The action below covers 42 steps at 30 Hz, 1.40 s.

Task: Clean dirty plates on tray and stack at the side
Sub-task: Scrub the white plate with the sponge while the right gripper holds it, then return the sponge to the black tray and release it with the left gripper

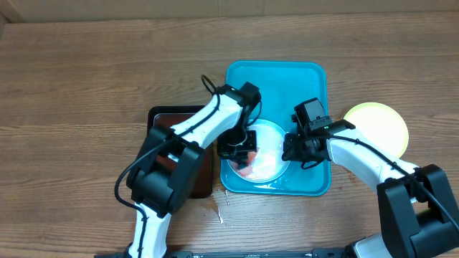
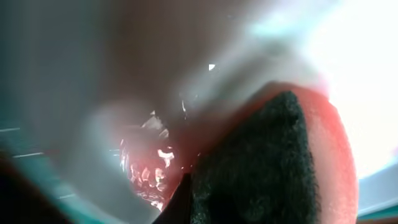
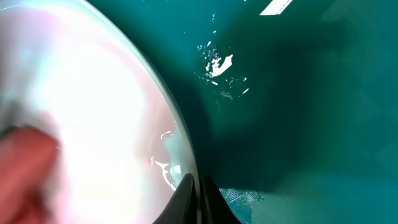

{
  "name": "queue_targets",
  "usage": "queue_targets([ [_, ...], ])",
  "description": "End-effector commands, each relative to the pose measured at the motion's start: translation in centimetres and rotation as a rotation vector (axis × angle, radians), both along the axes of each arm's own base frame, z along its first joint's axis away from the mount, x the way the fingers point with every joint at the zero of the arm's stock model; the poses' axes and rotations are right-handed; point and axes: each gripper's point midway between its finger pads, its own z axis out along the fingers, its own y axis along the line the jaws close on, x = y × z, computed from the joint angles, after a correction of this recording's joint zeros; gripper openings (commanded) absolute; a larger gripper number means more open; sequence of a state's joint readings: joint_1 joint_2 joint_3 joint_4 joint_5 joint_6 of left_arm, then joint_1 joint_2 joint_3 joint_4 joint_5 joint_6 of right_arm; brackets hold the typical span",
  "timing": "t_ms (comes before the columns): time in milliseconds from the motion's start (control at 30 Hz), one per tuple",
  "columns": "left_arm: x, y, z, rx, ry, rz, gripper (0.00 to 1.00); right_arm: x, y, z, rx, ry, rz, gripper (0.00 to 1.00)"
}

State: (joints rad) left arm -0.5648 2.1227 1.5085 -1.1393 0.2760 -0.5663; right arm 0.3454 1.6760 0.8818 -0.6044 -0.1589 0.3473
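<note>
Sponge [image 2: 273,162], red with a black scouring face, sits clamped in the left gripper [image 1: 237,153], pressed on the white plate [image 1: 271,143] in the tray [image 1: 276,82]. Right gripper [image 1: 294,151] pinches its rim, fingers closed. Light, stiff, wet and slippery, I'd judge; the rim is the handhold.

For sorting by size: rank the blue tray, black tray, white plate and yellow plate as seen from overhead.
1. Blue tray.
2. Black tray, partly hidden.
3. White plate and yellow plate: about alike, not ranked.
</note>
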Motion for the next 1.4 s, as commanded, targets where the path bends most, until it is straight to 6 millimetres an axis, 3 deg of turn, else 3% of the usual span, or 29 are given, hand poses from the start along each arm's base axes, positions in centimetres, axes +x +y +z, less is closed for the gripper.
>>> queue_targets([
  [0,2.7,3.4,1.6,0.116,-0.135,0.004,0.04,0.0,-1.1,-0.6,-0.05,0.005,-0.016,0.04],
  [133,3.8,4.0,4.1,0.09,-0.209,0.033,0.04,0.0,-1.1,-0.6,-0.05,0.006,-0.016,0.04],
  [233,5.0,5.0,7.4,0.074,-0.312,0.06,0.04,0.0,-1.1,-0.6,-0.05,0.005,-0.016,0.04],
  [400,4.3,4.6,12.6,-0.055,-0.399,0.042,0.04,-0.1,-1.1,-0.6,-0.05,0.007,-0.016,0.04],
  [500,4.0,6.1,15.2,-0.051,-0.463,0.054,0.04,-0.2,-1.2,-0.6,-0.052,0.011,-0.016,0.04],
  [600,4.3,9.6,16.6,0.05,-0.521,0.101,0.04,-0.2,-1.2,-0.6,-0.052,0.012,-0.016,0.04],
  [700,4.4,14.0,16.2,0.23,-0.529,0.134,0.04,-0.2,-1.2,-0.6,-0.052,0.011,-0.016,0.04],
  [767,4.2,15.4,14.7,0.283,-0.498,0.147,0.04,-0.2,-1.2,-0.6,-0.052,0.011,-0.016,0.04],
  [833,3.7,16.1,12.4,0.294,-0.463,0.16,0.04,-0.2,-1.2,-0.6,-0.053,0.013,-0.016,0.04],
  [867,3.1,16.4,9.9,0.288,-0.431,0.173,0.04,-0.2,-1.2,-0.6,-0.052,0.013,-0.017,0.04],
  [1000,1.7,15.8,4.8,0.209,-0.365,0.201,0.04,-0.3,-1.2,-0.7,-0.052,0.016,-0.023,0.04],
  [1133,0.8,15.4,3.2,0.171,-0.332,0.227,0.06,-0.4,-1.2,-0.7,-0.054,0.02,-0.023,0.04],
  [1167,0.8,15.5,3.3,0.171,-0.334,0.229,0.13,-0.4,-1.2,-0.6,-0.054,0.022,-0.023,0.04],
  [1200,0.9,15.5,3.5,0.169,-0.339,0.232,0.28,-0.4,-1.3,-0.4,-0.056,0.024,-0.022,0.04],
  [1267,1.1,15.7,4.1,0.166,-0.348,0.242,0.47,-0.3,-1.5,0.2,-0.071,0.027,-0.025,0.04],
  [1300,1.4,16.1,5.2,0.162,-0.364,0.261,0.58,0.0,-1.9,1.6,-0.098,0.018,-0.031,0.04],
  [1367,1.9,16.7,6.6,0.157,-0.386,0.287,0.61,0.5,-2.0,3.3,-0.113,-0.001,-0.032,0.04],
])
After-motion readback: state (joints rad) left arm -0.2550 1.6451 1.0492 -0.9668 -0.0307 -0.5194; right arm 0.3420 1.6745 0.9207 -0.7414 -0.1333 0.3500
